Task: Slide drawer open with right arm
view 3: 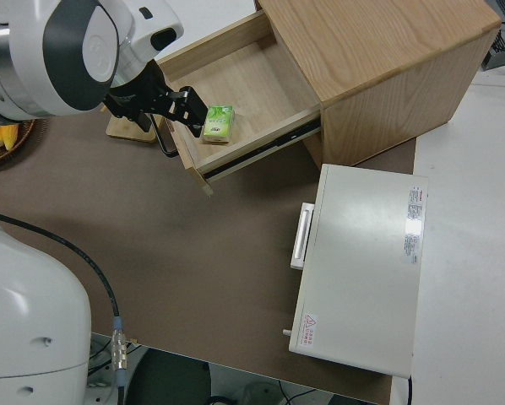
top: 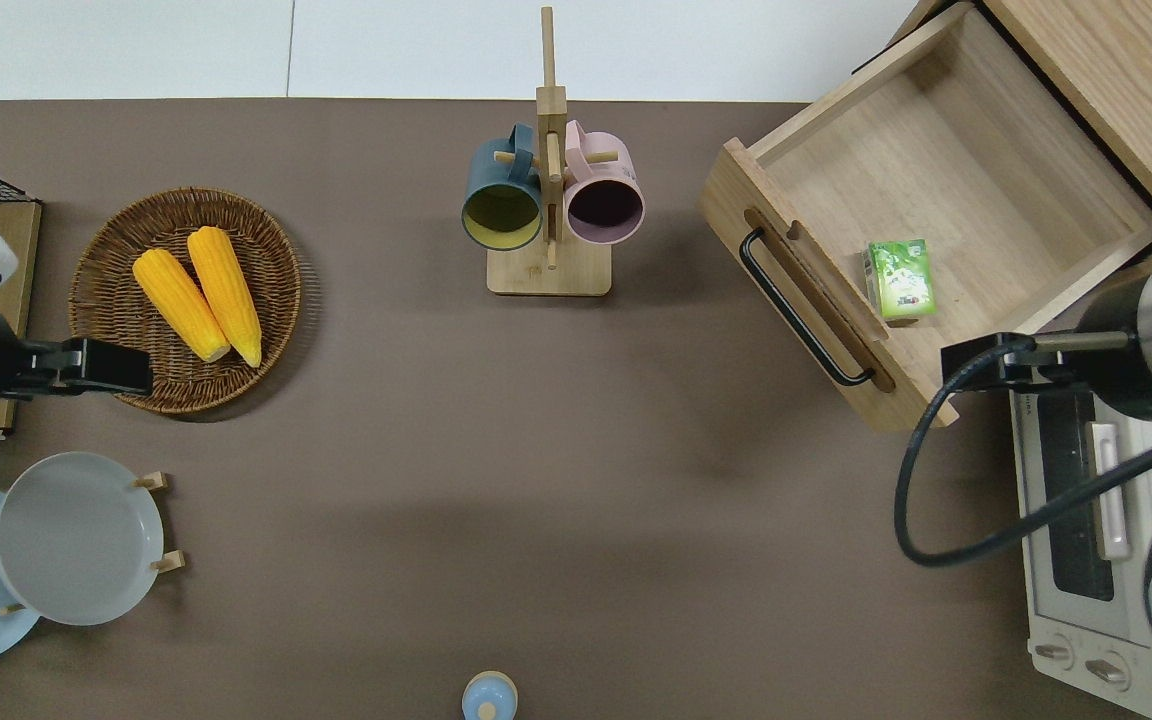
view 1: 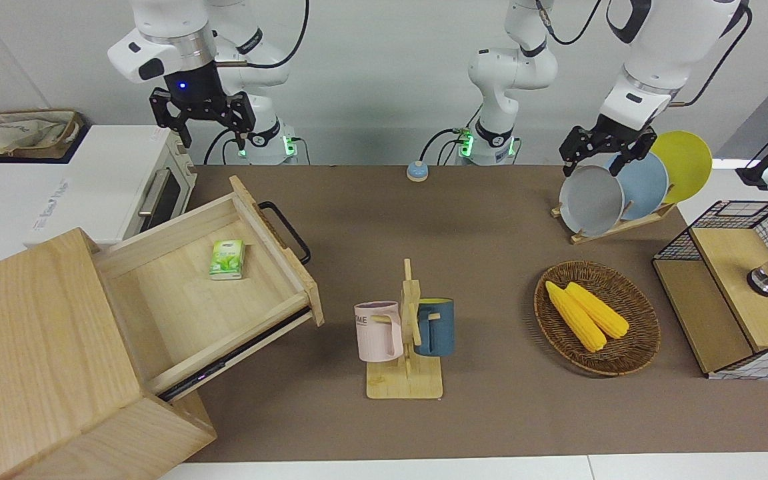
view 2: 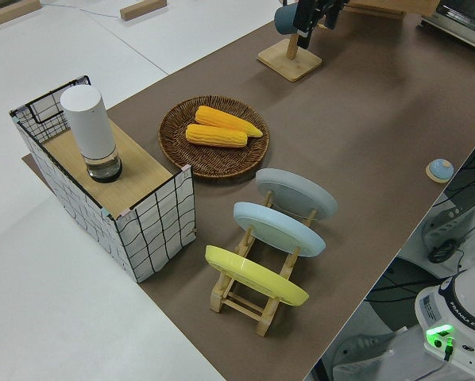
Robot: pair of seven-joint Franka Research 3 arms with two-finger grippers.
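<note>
**Drawer pulled out, right gripper raised clear of it**

In the front view, the cabinet (view 1: 44,347) fills the right arm's end of the table, and the drawer (view 1: 224,293) stands pulled well out of it, angled toward the table's middle. A small green packet (view 1: 227,259) lies flat on the drawer floor. The black bar handle (view 1: 287,232) sits on the drawer front, untouched. The right gripper (view 1: 209,128) hangs in the air with a blue light at its wrist, its fingers spread apart and empty. The overhead view shows those fingers by the drawer's nearer corner and the toaster oven (top: 1086,540) beside it. The right side view shows the oven's whole white top and the drawer's slide rail (view 3: 261,143).

Toward the middle stands a mug rack (view 1: 407,333) carrying a pink mug (view 1: 379,331) and a blue mug (view 1: 435,327); only the overhead view looks down into their mouths. Next comes a wicker basket (view 1: 637,347) with two corn cobs (view 1: 587,315). The left arm is parked; its gripper (view 1: 601,157) is set wide open.
</note>
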